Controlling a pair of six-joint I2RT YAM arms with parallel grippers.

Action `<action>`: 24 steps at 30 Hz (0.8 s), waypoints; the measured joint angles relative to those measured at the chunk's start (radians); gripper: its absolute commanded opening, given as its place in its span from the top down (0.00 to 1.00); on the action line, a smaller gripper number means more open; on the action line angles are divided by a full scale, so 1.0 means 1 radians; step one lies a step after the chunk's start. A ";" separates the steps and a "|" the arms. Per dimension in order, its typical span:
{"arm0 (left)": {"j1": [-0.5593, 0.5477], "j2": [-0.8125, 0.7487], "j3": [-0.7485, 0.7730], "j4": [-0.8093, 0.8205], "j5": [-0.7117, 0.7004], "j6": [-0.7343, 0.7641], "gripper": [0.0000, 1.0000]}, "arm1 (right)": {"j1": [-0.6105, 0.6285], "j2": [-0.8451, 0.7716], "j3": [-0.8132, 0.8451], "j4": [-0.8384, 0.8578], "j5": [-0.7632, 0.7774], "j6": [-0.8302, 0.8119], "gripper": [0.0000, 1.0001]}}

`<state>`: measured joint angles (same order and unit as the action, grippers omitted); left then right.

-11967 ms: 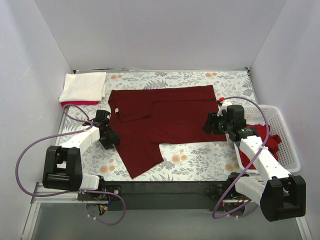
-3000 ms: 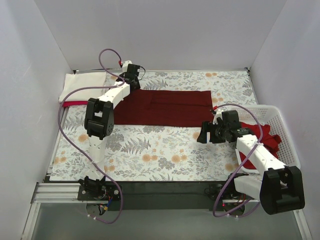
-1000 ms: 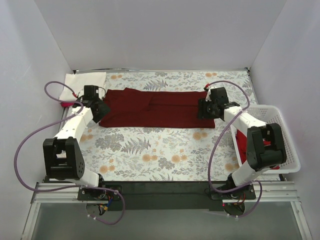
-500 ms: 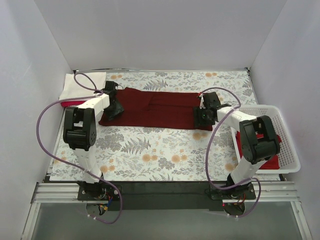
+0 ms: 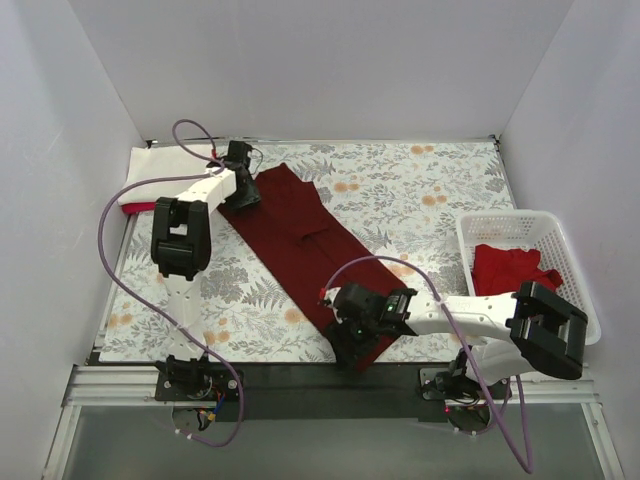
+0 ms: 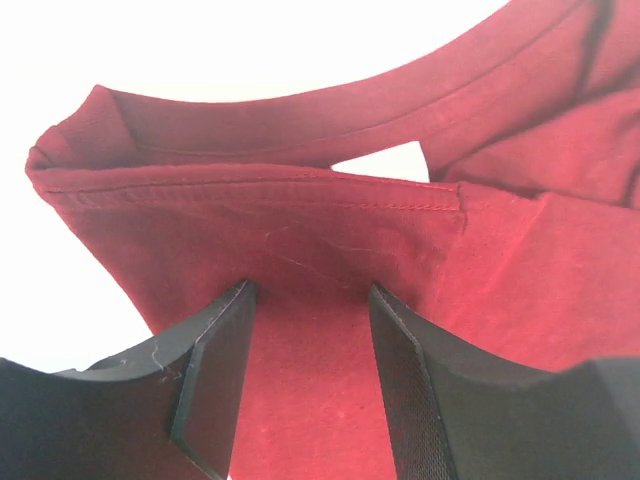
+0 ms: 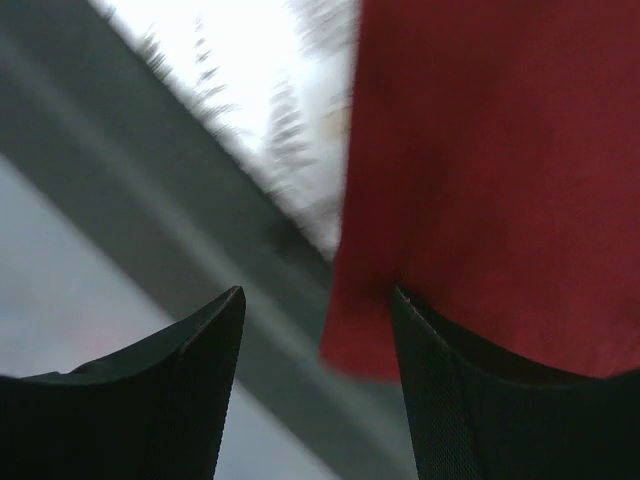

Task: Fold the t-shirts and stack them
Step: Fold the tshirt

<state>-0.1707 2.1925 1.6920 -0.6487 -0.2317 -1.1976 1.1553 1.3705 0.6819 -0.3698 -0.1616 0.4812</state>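
Note:
A dark maroon t-shirt [image 5: 300, 240], folded into a long strip, lies diagonally from the back left to the table's front edge. My left gripper [image 5: 243, 190] is at its far end. In the left wrist view the fingertips stand apart on smooth maroon cloth [image 6: 300, 230], the gripper [image 6: 308, 292] open, a stitched hem just beyond. My right gripper [image 5: 352, 340] is at the near end. Its wrist view is blurred: the gripper [image 7: 315, 300] is open, the shirt's corner [image 7: 480, 150] reaches into the gap from under the right finger, and the gap is otherwise empty.
A folded cream-white t-shirt [image 5: 165, 170] rests on a brighter red one [image 5: 140, 207] at the back left. At the right, a white lattice basket [image 5: 575, 270] holds a crumpled red shirt [image 5: 510, 268]. The dark front rail [image 7: 150, 180] runs under the right gripper. White walls enclose the table.
The maroon strip has swung from lying across the back to a diagonal. The right gripper went from its right end to the front edge. The left gripper shifted well toward the back.

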 measured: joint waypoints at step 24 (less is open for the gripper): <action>-0.172 0.053 0.208 0.124 0.134 0.021 0.53 | -0.021 -0.050 0.180 -0.212 0.214 0.016 0.53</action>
<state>-0.3424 2.2452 1.9003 -0.5251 -0.0975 -1.1767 1.1339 1.3209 0.8616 -0.5819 0.0525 0.4969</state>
